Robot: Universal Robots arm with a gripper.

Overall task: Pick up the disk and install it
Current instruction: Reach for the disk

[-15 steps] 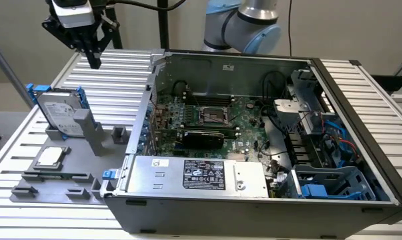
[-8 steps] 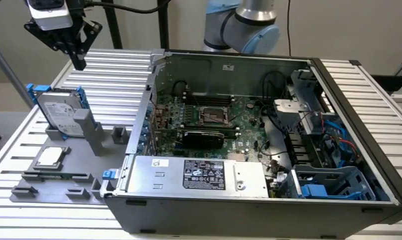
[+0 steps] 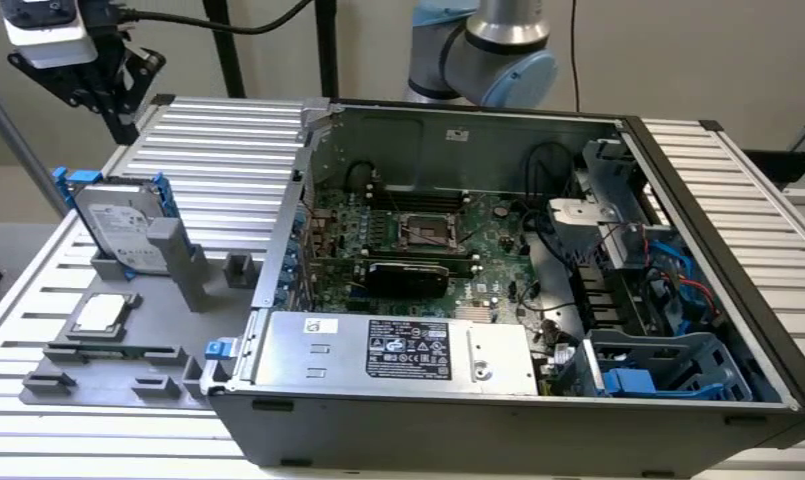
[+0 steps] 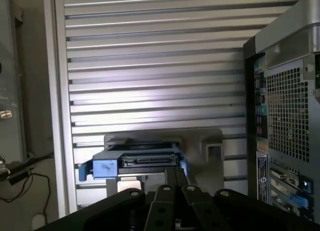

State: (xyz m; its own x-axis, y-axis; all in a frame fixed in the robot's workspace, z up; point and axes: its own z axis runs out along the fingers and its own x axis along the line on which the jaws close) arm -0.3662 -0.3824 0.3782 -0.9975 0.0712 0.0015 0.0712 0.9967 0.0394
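Jaws drawn together with nothing between them, as far as both cameras let me judge.

Exterior view: the gripper (image 3: 102, 85) hangs at the upper left of the frame, high above the slatted table (image 3: 222, 140) and well apart from everything on it. Below it, at the middle left of the frame, the disk (image 3: 119, 225) stands on edge in a grey fixture (image 3: 109, 372). Its white label is turned toward the camera and its blue carrier frames it. A small square chip (image 3: 102, 312) lies flat on the same fixture, nearer the lower edge of the frame. The open computer case (image 3: 509, 430) takes up the centre and right of the frame. A blue-grey drive cage (image 3: 676, 360) in its lower right corner looks vacant, though I cannot tell which slot is meant for the disk.

Wrist view: the gripper (image 4: 175, 171) shows its two fingers (image 4: 170, 183) lying side by side, closed and empty. The disk (image 4: 137, 161) sits just past the fingertips, seen from its connector edge and untouched. The vented rear panel of the case (image 4: 287, 106) stands off to one side of it.

My judgement is that no step is complete: the disk is in its fixture, so both the pick-up and the installation are left to do.
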